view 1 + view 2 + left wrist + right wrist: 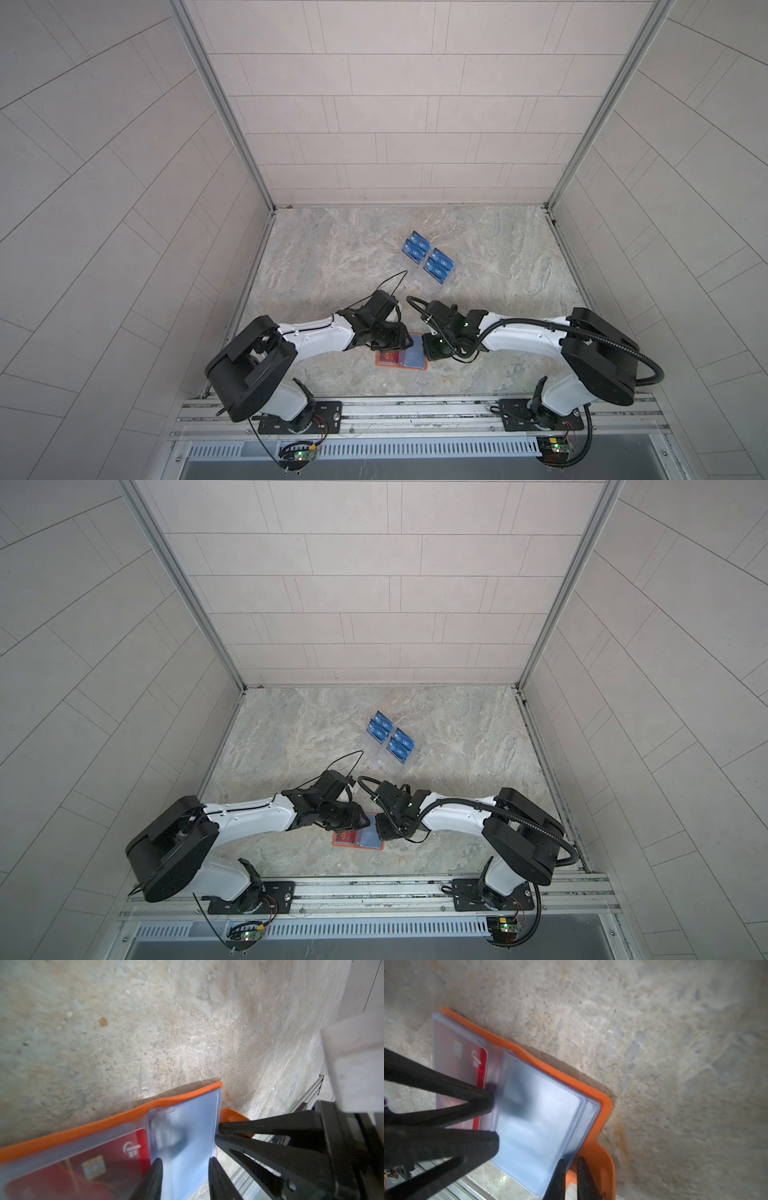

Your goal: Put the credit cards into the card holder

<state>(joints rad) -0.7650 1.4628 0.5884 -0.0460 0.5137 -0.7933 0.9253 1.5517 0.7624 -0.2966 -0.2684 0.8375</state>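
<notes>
The orange card holder [380,365] [337,844] lies open on the stone table near its front edge, between both grippers. A red credit card [83,1167] [482,1072] sits inside a clear sleeve on its left half. My left gripper [186,1178] [492,1118] is open, its fingers straddling a raised clear sleeve [187,1136] near the spine. My right gripper [571,1178] [218,1132] has its fingers almost together on the sleeves' free edge, beside the orange snap tab [600,1159]. Several blue credit cards [428,258] [390,737] stand farther back.
The blue cards rest in a clear tiered stand [440,284] behind the grippers. Tiled walls enclose the table on three sides. A metal rail [415,411] with both arm bases runs along the front edge.
</notes>
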